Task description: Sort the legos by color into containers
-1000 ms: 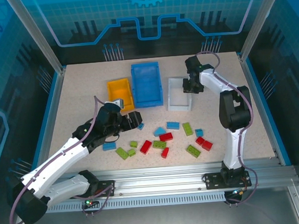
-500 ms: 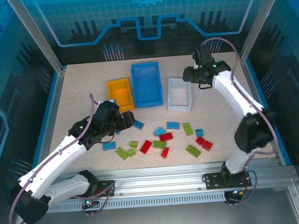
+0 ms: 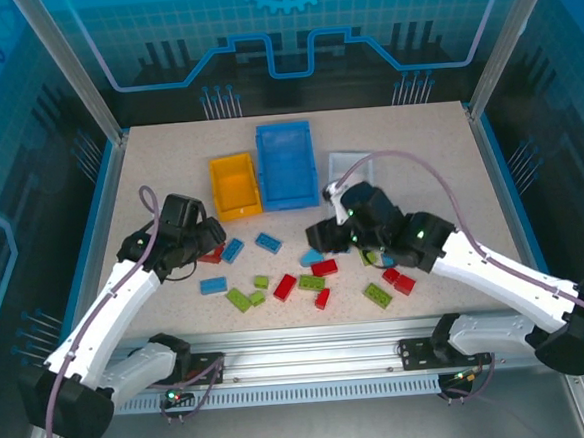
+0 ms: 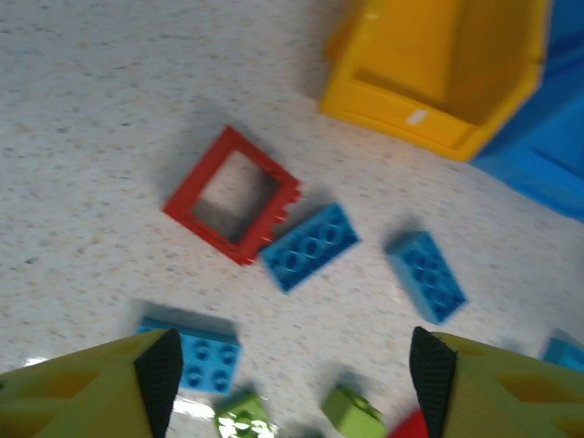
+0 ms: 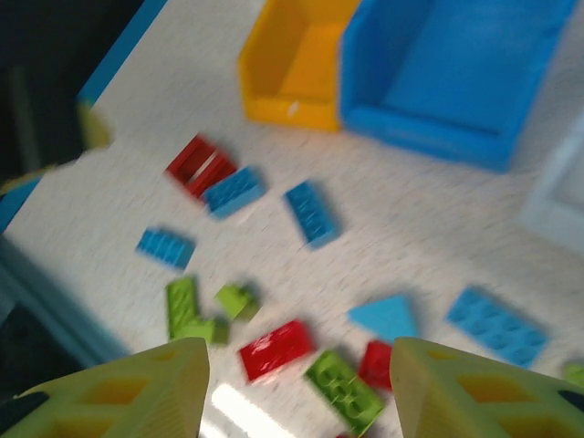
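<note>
Red, light blue and lime green legos lie scattered on the table in front of the containers: a yellow bin, a blue bin and a white bin partly behind my right arm. My left gripper is open and empty above a red frame brick, two blue bricks and a light blue brick. My right gripper hovers open and empty over the middle of the pile, with a red brick and a green brick below its jaws.
More bricks lie at the right of the pile, a green one and red ones. The blue rail borders the table on the left. The yellow bin stands just beyond the left gripper.
My right arm swung from the white bin up over the middle of the bricks, its jaws opening. My left gripper drew back to the left, away from the blue brick, its jaws narrowing slightly.
</note>
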Controlling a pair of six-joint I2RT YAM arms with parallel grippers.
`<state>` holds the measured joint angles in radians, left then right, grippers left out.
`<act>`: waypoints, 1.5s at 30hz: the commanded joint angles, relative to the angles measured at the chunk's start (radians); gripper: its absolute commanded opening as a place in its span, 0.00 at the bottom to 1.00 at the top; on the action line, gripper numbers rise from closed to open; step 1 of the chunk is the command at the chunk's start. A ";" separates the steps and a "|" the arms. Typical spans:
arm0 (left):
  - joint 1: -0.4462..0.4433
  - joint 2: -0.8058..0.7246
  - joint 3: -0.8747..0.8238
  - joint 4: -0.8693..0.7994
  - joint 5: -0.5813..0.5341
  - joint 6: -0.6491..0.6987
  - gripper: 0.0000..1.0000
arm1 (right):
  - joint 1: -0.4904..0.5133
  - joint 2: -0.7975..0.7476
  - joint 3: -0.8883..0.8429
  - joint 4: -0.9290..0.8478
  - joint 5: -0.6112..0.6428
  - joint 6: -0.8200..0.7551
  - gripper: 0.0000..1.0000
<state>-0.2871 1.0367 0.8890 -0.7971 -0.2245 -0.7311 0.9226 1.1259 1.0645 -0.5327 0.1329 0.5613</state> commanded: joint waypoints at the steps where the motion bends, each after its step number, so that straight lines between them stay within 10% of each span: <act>1: 0.051 0.056 -0.064 0.053 -0.015 0.021 0.65 | 0.081 -0.022 -0.047 0.091 0.024 0.085 0.57; 14: 0.098 0.196 -0.145 0.188 -0.036 0.061 0.58 | 0.168 0.022 -0.127 0.174 0.036 0.183 0.57; 45: 0.182 0.300 -0.287 0.440 0.096 -0.342 0.36 | 0.173 0.143 -0.074 0.228 -0.036 0.140 0.57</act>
<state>-0.1177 1.3254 0.6273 -0.3756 -0.1341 -1.0485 1.0801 1.2644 0.9565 -0.3202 0.1020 0.7147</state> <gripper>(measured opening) 0.368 0.571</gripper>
